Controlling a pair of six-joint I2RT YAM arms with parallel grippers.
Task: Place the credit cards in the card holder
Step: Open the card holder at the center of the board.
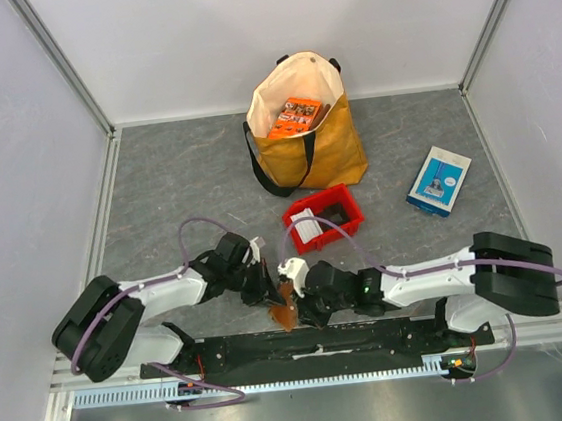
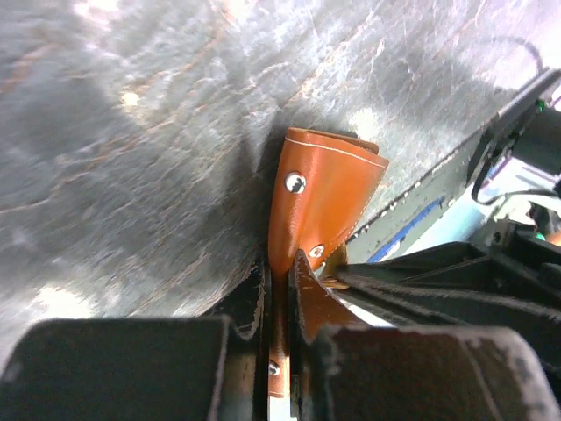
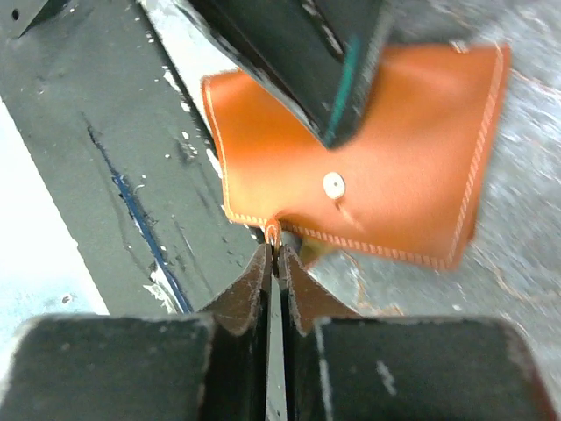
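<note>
pose: left arm (image 1: 159, 294) and right arm (image 1: 429, 277) stretched low, meeting at table (image 1: 177, 181) near edge | left fingers (image 2: 291, 272) clamp card holder (image 2: 324, 193) | right fingers (image 3: 279, 263) pinch its stitched edge | only top view shows red bin (image 1: 339, 207)

I find no legible text in any view. The orange packet (image 1: 296, 115) in the tote bag (image 1: 331, 155) carries dark print, too small for me to read. The blue-and-white box (image 1: 439, 181) bears a printed panel, likewise illegible. On the card holder (image 3: 394, 158) I make out only stitching and a metal snap.
</note>
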